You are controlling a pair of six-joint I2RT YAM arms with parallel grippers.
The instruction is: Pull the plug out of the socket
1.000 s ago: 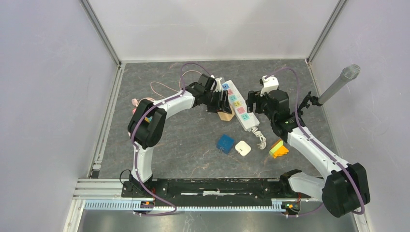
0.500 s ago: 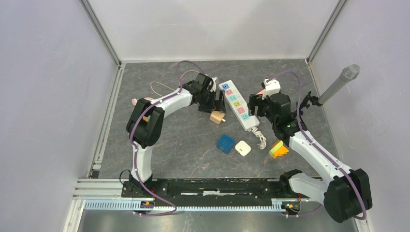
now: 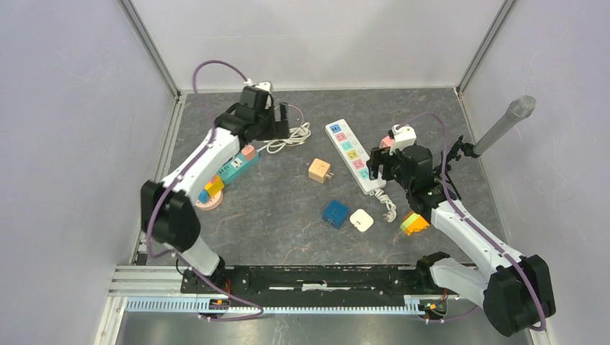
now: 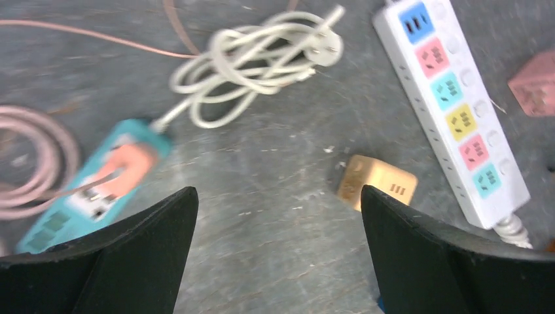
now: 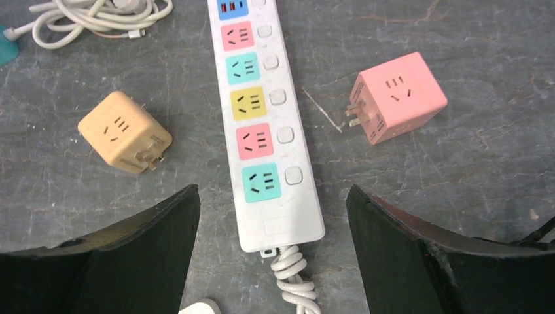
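Observation:
A white power strip [image 3: 349,151] with coloured sockets lies on the table, and nothing is plugged into it; it also shows in the left wrist view [image 4: 458,111] and the right wrist view [image 5: 262,98]. An orange cube plug [image 3: 320,170] lies loose to its left, prongs showing [image 5: 124,140]. My left gripper [image 3: 284,118] is open and empty at the back left, above the bare table [image 4: 275,196]. My right gripper [image 3: 378,164] is open and empty over the strip's cord end [image 5: 271,190]. A pink cube plug [image 5: 396,97] lies to the right of the strip.
A teal power strip [image 3: 234,167] with a coral plug [image 4: 131,163] in it lies at the left, beside a coiled white cord [image 3: 288,140]. A blue cube [image 3: 335,213], a white cube [image 3: 361,220] and a yellow-orange block [image 3: 414,221] lie nearer. A microphone [image 3: 507,122] stands at the right.
My left arm has swung back and left, away from the white strip, leaving the orange cube plug lying loose on the table. My right gripper has shifted slightly toward the strip's near end.

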